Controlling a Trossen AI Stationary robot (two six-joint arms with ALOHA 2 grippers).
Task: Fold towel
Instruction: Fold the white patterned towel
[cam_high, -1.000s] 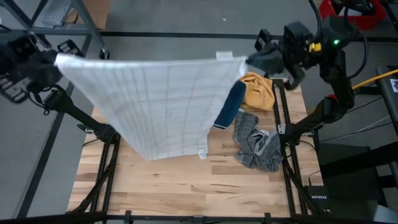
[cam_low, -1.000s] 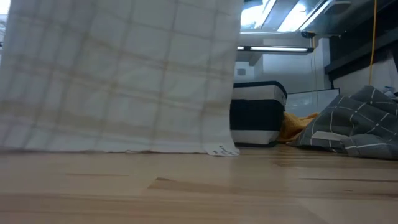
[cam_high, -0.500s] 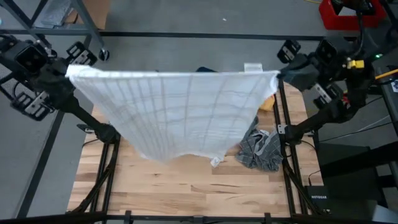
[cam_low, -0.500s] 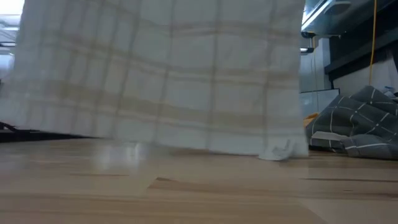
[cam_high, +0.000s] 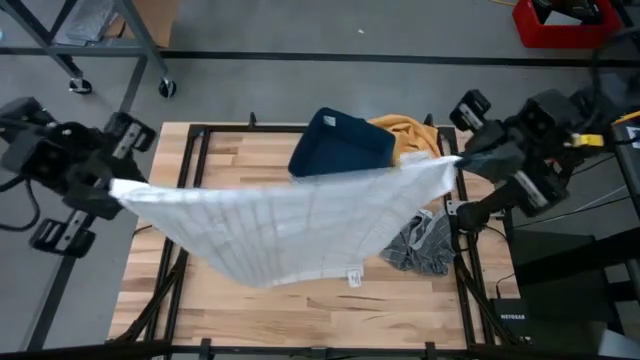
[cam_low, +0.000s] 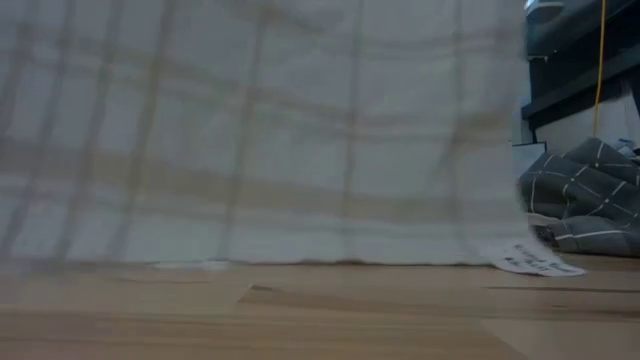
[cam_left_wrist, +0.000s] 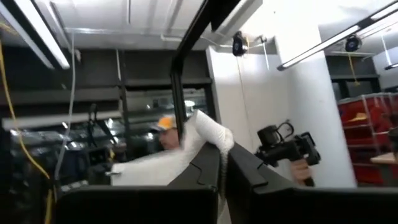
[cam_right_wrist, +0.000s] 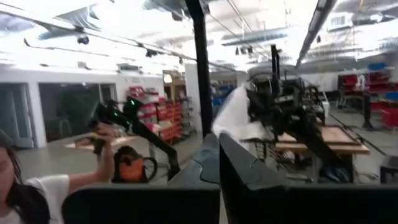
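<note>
At the worktop's left edge the left end effector is pressed together on one top corner of the towel, pinching the cloth so that it bunches to a point there. From that corner the towel — white with a faint tan check — hangs as a slack sheet across the middle of the worktop, its top edge sagging between the two grips. Its lower hem reaches the wood near the front edge, where a small label lies flat on the boards. Behind the sheet, toward the back edge, sit a dark blue open bin and a yellow cloth just beside it. A grey checked cloth lies crumpled near the right edge, partly under the towel. At the right edge the right end effector is likewise clamped shut on the other top corner.

The towel looks thin, light and quite limp — it drapes and will likely hold no shape of its own. Corners and hems seem the sound places to grip; a hold mid-sheet would probably only gather folds.
</note>
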